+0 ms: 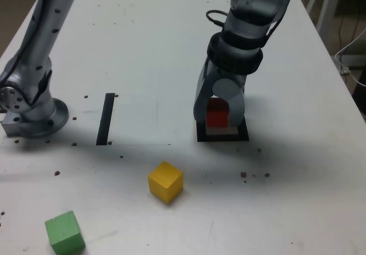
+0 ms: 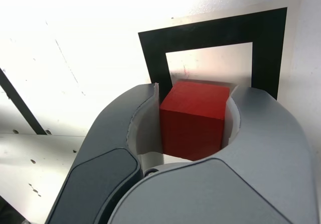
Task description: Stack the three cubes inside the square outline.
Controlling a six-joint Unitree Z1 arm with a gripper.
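Note:
My gripper (image 1: 218, 118) is shut on the red cube (image 1: 217, 116), holding it over the black square outline (image 1: 223, 136) on the white table. In the wrist view the red cube (image 2: 193, 118) sits pinched between both grey jaws, with the square outline (image 2: 210, 38) and its white centre just beyond it. Whether the cube rests on the table I cannot tell. The yellow cube (image 1: 166, 181) lies in front, toward the exterior view's left of the outline. The green cube (image 1: 64, 232) sits at the near left corner in the exterior view.
A narrow black strip (image 1: 106, 118) is stuck to the table at the exterior view's left of the outline. The arm's grey base (image 1: 34, 115) stands at the left edge. Small dark specks dot the tabletop (image 1: 143, 55).

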